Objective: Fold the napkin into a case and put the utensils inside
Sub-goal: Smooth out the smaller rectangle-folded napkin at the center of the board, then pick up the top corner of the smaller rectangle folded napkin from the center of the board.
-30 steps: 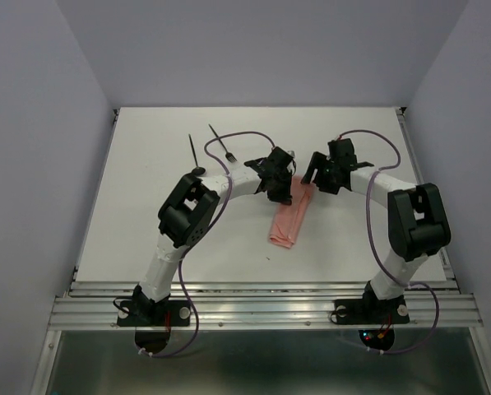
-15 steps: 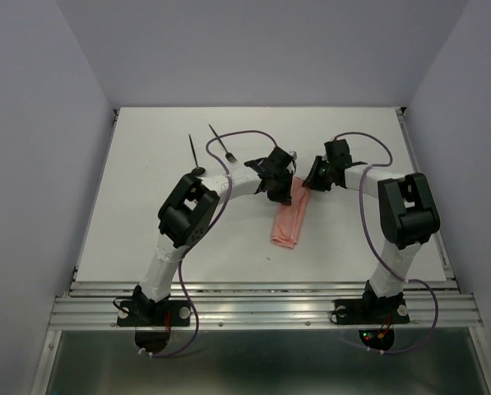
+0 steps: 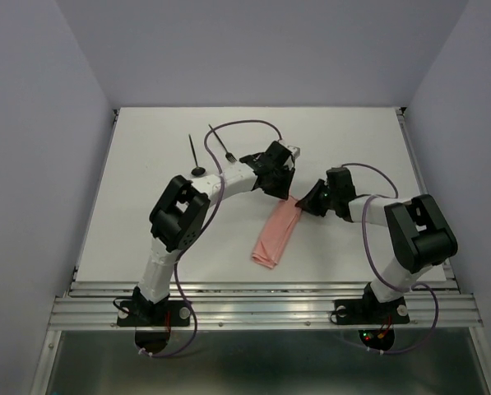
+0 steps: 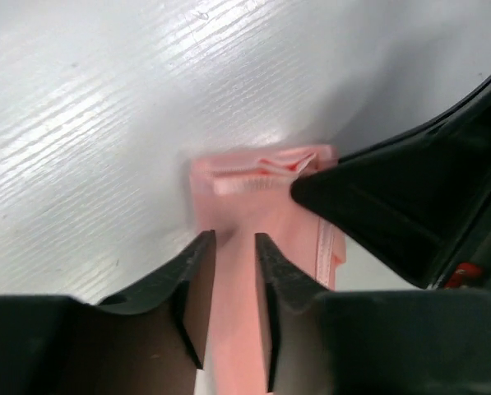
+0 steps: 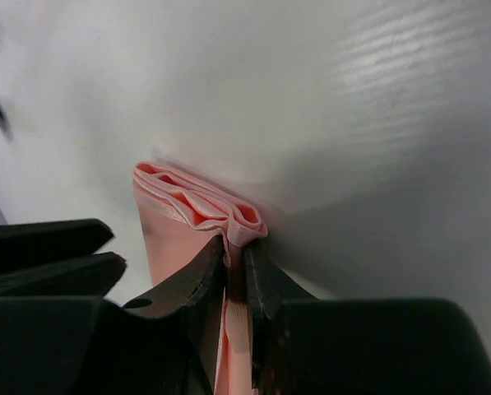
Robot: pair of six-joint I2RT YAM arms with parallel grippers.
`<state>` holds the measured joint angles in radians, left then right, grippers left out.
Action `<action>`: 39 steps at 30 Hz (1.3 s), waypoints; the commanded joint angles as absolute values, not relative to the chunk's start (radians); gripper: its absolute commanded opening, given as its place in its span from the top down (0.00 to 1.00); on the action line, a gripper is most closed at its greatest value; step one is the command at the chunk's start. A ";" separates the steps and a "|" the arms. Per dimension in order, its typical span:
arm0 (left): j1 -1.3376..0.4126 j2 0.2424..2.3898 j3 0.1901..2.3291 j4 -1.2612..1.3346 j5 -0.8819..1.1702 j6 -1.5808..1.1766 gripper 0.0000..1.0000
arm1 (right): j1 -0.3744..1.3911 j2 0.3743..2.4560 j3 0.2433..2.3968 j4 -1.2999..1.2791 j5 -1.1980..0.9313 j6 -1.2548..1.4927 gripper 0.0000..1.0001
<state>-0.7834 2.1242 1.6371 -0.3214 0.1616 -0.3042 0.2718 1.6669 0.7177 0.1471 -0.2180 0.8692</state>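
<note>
The pink napkin (image 3: 274,236) lies folded into a narrow strip in the middle of the table, running from far right to near left. My right gripper (image 3: 304,201) is shut on its far end; in the right wrist view the fingertips (image 5: 215,262) pinch the layered fold of the napkin (image 5: 175,222). My left gripper (image 3: 284,188) hovers just above that same end, open, with the napkin (image 4: 233,185) showing between its jaws and not gripped. The black fork (image 3: 223,145) and spoon (image 3: 196,156) lie on the table at the far left, apart from both grippers.
Purple cables (image 3: 245,125) loop over the table behind the arms. The white table (image 3: 146,206) ends in a metal rail (image 3: 261,290) at the near side, with grey walls on the other three sides.
The right gripper closed on the napkin's far end and dragged the strip nearer and leftward. The left gripper opened, let go of the napkin and drew back a little.
</note>
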 commanded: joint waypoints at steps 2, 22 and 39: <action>-0.775 1.973 1.625 -0.322 0.123 -0.229 0.52 | 0.313 1.638 0.670 0.155 -0.166 0.979 0.77; -0.943 1.973 1.600 -0.359 -0.173 -0.425 0.54 | 0.184 1.479 0.835 -0.109 -0.009 0.746 0.40; -0.983 2.218 1.910 -0.474 -0.324 -0.442 0.60 | 0.058 1.425 0.758 -0.117 -0.064 0.707 0.39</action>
